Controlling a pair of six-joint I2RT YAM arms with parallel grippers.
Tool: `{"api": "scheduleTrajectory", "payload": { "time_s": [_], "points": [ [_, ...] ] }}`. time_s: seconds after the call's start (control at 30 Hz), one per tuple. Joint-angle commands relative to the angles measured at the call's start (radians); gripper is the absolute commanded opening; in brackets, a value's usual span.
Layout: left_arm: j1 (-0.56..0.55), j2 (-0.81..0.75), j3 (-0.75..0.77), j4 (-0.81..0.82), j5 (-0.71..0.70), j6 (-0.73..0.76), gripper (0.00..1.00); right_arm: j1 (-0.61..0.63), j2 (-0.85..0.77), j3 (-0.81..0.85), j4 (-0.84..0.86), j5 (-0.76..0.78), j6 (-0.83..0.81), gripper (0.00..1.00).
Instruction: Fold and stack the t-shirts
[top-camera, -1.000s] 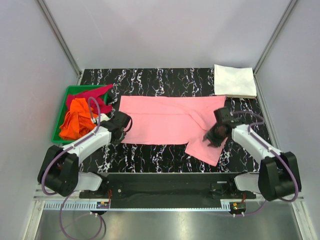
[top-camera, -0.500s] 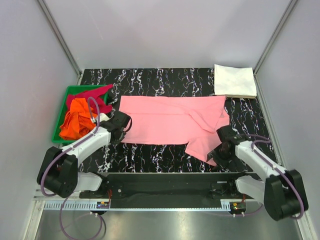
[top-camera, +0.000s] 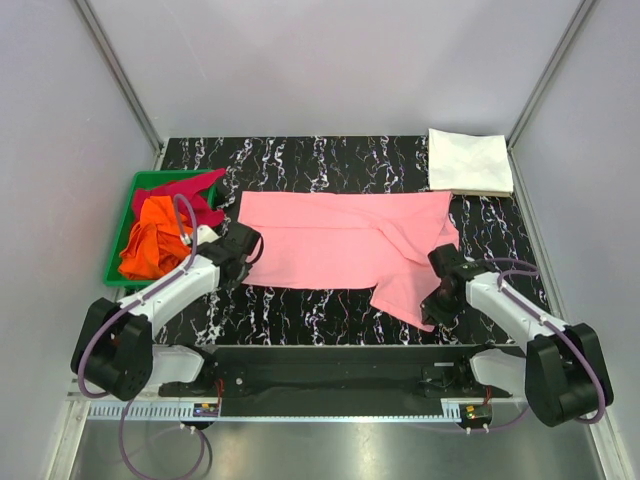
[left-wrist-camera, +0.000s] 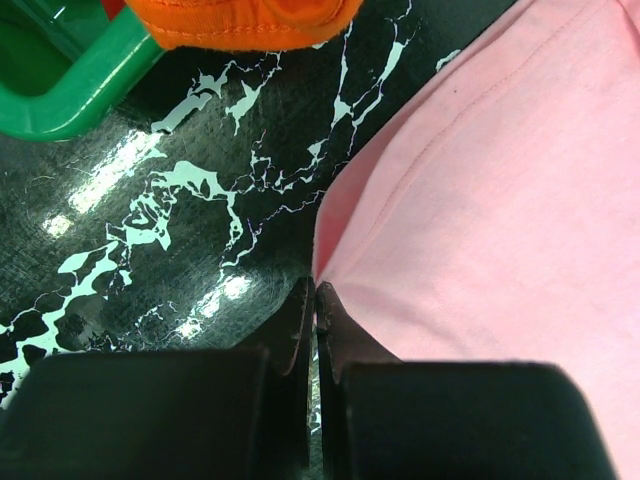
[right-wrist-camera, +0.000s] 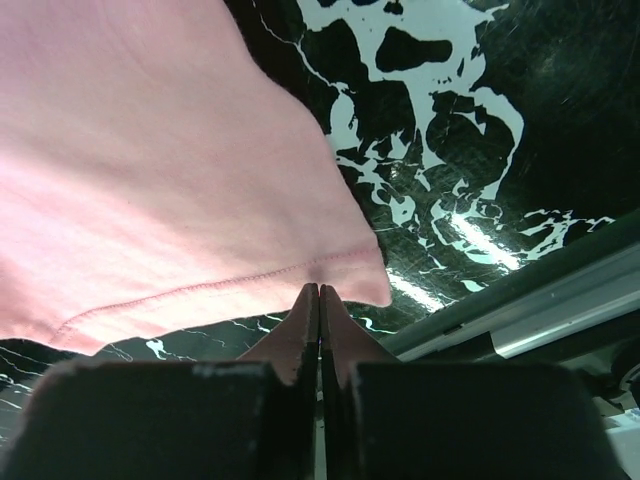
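Pink cloth first: the left hand (left-wrist-camera: 316, 300) has its two black fingers pressed tight together, and the edge of the pink t-shirt (left-wrist-camera: 500, 200) is drawn to a point right between their tips, so that is a pinch on the shirt's left border. Black-and-white marbled table (left-wrist-camera: 180, 230) shines beside the fingers, and just beyond it a corner of the green tray (left-wrist-camera: 70, 90) shows, with the orange t-shirt (left-wrist-camera: 240, 20) bulging over its rim.

Over to the right hand (right-wrist-camera: 319, 300): fingers together as well, tips meeting on the stitched hem of the pink t-shirt close to its near right corner. The hem puckers slightly at the tips, so it reads as a nip on that hem. The table's near edge and a metal rail run just past that corner.

From the top view, the pink t-shirt lies spread across the middle of the table, mostly flat. Its right part is creased, and a flap angles down toward the near edge, where the right hand sits. The left hand is at the shirt's left side, next to the tray.

In the tray at the left, the orange t-shirt is bunched at the near end, and the magenta-red t-shirt (top-camera: 190, 190) is crumpled at the far end, one part draped over the rim. At the far right corner of the table, the white t-shirt (top-camera: 470, 162) lies folded into a neat rectangle, well apart from the pink one.
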Motion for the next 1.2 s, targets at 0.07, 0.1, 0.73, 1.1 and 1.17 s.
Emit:
{"api": "scheduleTrajectory", "payload": {
  "time_s": [0.07, 0.1, 0.73, 1.1, 1.17],
  "points": [
    [-0.011, -0.032, 0.048, 0.009, -0.039, 0.018, 0.0, 0.007, -0.032, 0.032, -0.002, 0.054, -0.024, 0.0],
    [-0.011, -0.036, 0.051, 0.009, -0.039, 0.02, 0.0, 0.007, -0.049, 0.035, -0.005, 0.056, -0.025, 0.0],
    [-0.013, -0.072, 0.039, -0.003, -0.034, 0.009, 0.0, 0.01, -0.025, 0.004, -0.036, 0.026, 0.159, 0.52],
    [-0.013, -0.078, 0.039, -0.002, -0.028, -0.011, 0.0, 0.036, 0.098, 0.071, -0.064, 0.094, 0.157, 0.47],
    [-0.013, -0.078, 0.036, -0.002, -0.025, -0.015, 0.0, 0.042, 0.11, 0.073, -0.065, 0.095, 0.165, 0.43]
  ]
}}
